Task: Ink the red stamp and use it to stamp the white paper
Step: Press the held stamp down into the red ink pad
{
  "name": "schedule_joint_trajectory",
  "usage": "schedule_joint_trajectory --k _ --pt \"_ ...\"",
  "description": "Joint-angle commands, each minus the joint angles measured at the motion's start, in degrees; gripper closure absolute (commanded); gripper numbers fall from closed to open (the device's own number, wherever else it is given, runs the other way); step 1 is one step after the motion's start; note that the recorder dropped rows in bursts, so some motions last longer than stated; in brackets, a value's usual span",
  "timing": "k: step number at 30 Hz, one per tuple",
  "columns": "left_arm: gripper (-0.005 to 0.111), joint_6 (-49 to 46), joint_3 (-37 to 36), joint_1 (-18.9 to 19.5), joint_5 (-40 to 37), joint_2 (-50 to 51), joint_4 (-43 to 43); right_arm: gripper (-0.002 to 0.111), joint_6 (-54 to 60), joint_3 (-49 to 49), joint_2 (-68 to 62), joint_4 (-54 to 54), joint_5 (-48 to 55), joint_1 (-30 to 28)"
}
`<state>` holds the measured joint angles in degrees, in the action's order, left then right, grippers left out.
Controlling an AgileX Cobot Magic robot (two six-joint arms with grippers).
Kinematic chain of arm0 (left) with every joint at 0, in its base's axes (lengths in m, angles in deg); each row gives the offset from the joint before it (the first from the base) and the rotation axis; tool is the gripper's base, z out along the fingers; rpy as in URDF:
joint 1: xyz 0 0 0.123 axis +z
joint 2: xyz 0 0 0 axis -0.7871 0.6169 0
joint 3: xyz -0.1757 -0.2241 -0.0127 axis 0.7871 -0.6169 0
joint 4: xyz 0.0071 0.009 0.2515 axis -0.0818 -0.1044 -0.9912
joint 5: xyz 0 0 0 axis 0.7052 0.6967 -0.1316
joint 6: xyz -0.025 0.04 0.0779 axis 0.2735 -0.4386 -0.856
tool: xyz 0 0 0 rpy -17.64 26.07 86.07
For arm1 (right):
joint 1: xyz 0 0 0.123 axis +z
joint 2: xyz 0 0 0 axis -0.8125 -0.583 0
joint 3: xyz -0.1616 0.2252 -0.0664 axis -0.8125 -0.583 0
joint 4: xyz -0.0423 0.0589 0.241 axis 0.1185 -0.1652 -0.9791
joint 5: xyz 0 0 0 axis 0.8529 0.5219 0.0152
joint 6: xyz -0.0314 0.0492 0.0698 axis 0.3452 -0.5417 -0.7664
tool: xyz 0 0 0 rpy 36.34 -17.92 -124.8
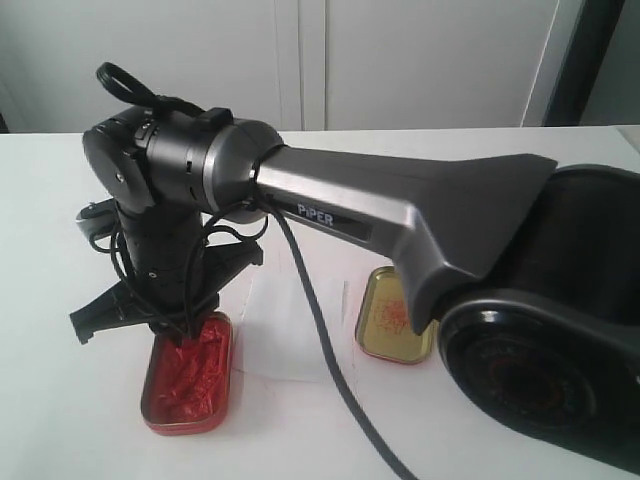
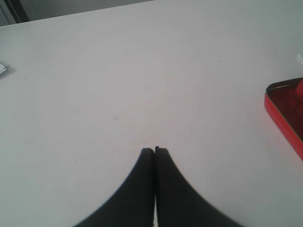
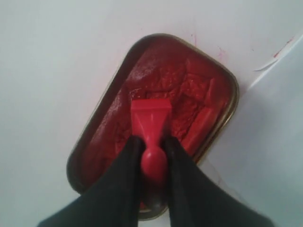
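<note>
The red stamp (image 3: 150, 119) is gripped by its narrow handle in my right gripper (image 3: 152, 142), which is still closing on it. Its square base points down into the red ink tin (image 3: 189, 85), on or just above the lumpy paste; I cannot tell which. In the exterior view the right gripper (image 1: 186, 322) hangs over the far end of that tin (image 1: 190, 380), and its body hides the stamp. The white paper (image 1: 295, 335) lies flat just right of the tin; its corner (image 3: 277, 123) shows beside the tin. My left gripper (image 2: 155, 150) is shut and holds nothing, over bare table.
A gold tin lid (image 1: 390, 318) with red smears lies right of the paper. The right arm (image 1: 400, 215) spans the scene, with its cable (image 1: 325, 345) draped over the paper. The tin's edge (image 2: 284, 113) appears at the side of the left wrist view.
</note>
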<state>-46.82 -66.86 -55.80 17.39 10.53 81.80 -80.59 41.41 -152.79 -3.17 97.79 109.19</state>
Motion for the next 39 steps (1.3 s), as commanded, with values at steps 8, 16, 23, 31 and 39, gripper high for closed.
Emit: schedule_joint_trajectory --k 8,16,23,31,39 --pt "0.107 -0.2 -0.2 0.0 -0.1 -0.2 0.0 0.108 -7.1 0.5 -1.5 1.9 -3.9 -0.1" --pt "0.107 -0.2 -0.2 0.0 -0.1 -0.2 0.0 0.108 -9.2 0.5 -2.5 1.9 -5.0 -0.1" --pt "0.107 -0.2 -0.2 0.0 -0.1 -0.2 0.0 0.108 -9.5 0.5 -3.1 1.9 -5.4 -0.1" --pt "0.107 -0.2 -0.2 0.0 -0.1 -0.2 0.0 0.108 -9.6 0.5 -4.8 1.9 -5.4 -0.1" --pt "0.107 -0.2 -0.2 0.0 -0.1 -0.2 0.0 0.108 -9.6 0.5 -7.1 1.9 -4.1 -0.1"
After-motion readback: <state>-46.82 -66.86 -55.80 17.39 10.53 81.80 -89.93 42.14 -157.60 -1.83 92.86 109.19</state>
